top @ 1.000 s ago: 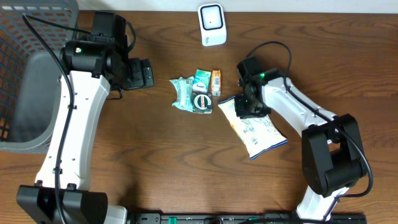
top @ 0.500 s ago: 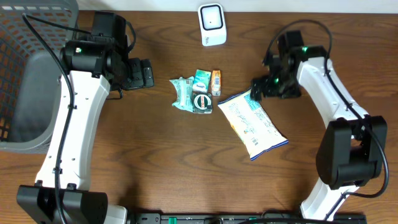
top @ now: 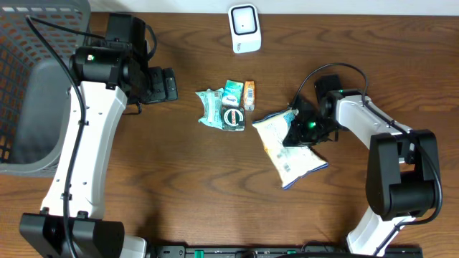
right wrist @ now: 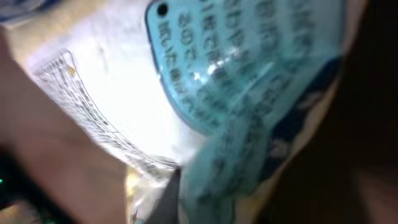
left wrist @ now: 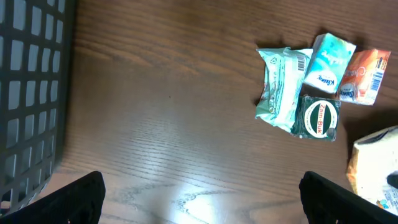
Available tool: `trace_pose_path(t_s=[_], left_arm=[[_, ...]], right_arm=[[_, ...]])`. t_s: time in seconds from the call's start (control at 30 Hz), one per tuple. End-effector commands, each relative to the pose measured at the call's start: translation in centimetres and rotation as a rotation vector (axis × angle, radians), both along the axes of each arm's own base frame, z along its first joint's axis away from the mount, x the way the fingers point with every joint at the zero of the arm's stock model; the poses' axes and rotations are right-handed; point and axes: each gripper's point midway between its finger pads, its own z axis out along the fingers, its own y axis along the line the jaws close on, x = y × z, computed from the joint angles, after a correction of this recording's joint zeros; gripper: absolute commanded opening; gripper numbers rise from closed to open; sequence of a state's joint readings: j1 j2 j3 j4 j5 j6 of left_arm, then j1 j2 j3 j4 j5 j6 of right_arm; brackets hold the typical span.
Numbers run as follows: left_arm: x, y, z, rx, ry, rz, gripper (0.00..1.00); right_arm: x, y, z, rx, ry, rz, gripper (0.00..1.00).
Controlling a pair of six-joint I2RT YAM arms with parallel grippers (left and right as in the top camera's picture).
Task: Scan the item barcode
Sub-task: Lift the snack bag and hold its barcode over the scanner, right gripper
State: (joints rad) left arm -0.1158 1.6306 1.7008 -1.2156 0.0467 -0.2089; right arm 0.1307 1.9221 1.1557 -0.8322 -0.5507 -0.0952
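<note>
The right fingers [top: 297, 130] are closed tight on one edge of the snack bag [top: 290, 154], likely to carry it to the scanner [top: 244, 27]. The left fingers [left wrist: 74, 199] hang wide open and empty, well clear.

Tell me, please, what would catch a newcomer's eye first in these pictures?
The right gripper pinches the right edge of a yellow and blue snack bag right of centre, and the bag fills the right wrist view. A cluster of small packets lies in the middle, below the white scanner at the far edge. A grey mesh basket fills the left corner, with the left gripper open to its right.
</note>
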Motion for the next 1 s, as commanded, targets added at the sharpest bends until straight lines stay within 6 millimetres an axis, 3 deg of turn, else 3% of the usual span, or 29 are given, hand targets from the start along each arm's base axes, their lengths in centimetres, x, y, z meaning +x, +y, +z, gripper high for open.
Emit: trace_pose_path(t_s=[0.0, 0.07, 0.13, 0.23, 0.33, 0.4, 0.47, 0.53, 0.63, 0.73, 0.97], left_arm=[[0.0, 0.1, -0.3, 0.008, 0.011, -0.002, 0.98], [0.0, 0.1, -0.3, 0.008, 0.011, -0.002, 0.98], [0.0, 0.1, -0.3, 0.008, 0.011, -0.002, 0.98], [0.0, 0.1, -0.3, 0.008, 0.011, -0.002, 0.98], [0.0, 0.1, -0.3, 0.008, 0.011, -0.002, 0.98], [0.0, 0.1, -0.3, 0.008, 0.011, -0.002, 0.98], [0.0, 0.1, -0.3, 0.008, 0.011, -0.002, 0.98], [0.0, 0.1, -0.3, 0.008, 0.011, -0.002, 0.98], [0.0, 0.1, -0.3, 0.008, 0.011, -0.003, 0.98], [0.0, 0.1, -0.3, 0.008, 0.011, -0.002, 0.98], [0.0, 0.1, -0.3, 0.008, 0.011, -0.002, 0.98]], right_arm=[[-1.0, 1.4, 0.3, 0.110, 0.055, -0.010, 0.01], [0.2, 2.2, 2.3, 0.210, 0.039, -0.039, 0.01], [2.6, 3.1, 7.4, 0.429, -0.039, -0.072, 0.01], [4.8, 2.9, 14.0, 0.650, -0.157, -0.079, 0.01], [5.7, 2.7, 20.5, 0.825, -0.316, -0.017, 0.01], [6.0, 2.7, 22.8, 0.831, -0.395, 0.007, 0.01], [6.9, 2.5, 23.7, 0.770, -0.414, -0.049, 0.01], [8.8, 1.6, 25.5, 0.673, -0.425, -0.220, 0.01], [8.8, 2.3, 29.0, 0.714, -0.505, -0.223, 0.01], [8.4, 3.2, 30.7, 0.733, -0.524, -0.226, 0.01], [8.0, 5.4, 30.4, 0.716, -0.470, -0.255, 0.01]])
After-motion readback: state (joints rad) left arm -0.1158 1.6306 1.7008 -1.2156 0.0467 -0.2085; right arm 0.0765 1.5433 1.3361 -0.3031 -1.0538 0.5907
